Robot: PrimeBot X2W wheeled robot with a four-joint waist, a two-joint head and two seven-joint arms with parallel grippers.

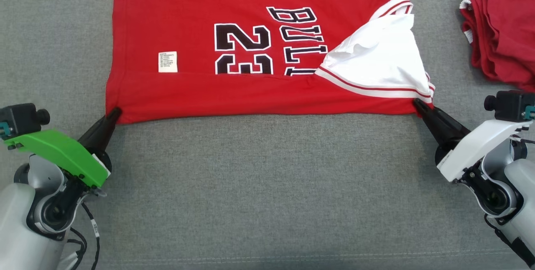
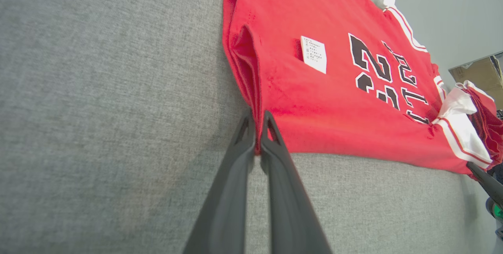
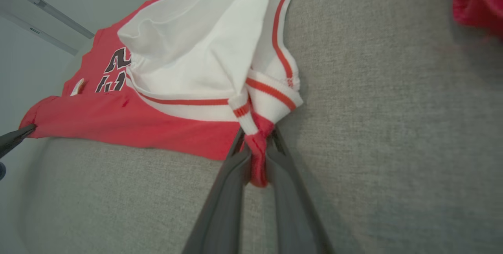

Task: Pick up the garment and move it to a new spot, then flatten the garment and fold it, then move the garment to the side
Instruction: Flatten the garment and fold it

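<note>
I see the jersey (image 1: 200, 6) flat at the bench's (image 1: 267, 178) far edge. Left gripper (image 1: 115, 113) is clamped on its near-left corner, right gripper (image 1: 417, 103) on its near-right corner. Red pile (image 1: 501, 31) sits far right.

Jersey (image 1: 188, 19) is made of soft matt knit cloth, grey surface (image 1: 267, 178) is covered in coarse woven fabric, green wrist cover (image 1: 62, 153) is done in smooth plastic.

Red jersey (image 1: 188, 19) lies flat (black 23 showing), white sleeve (image 1: 376, 57) flipped inward, near edge seemingly folded.
</note>
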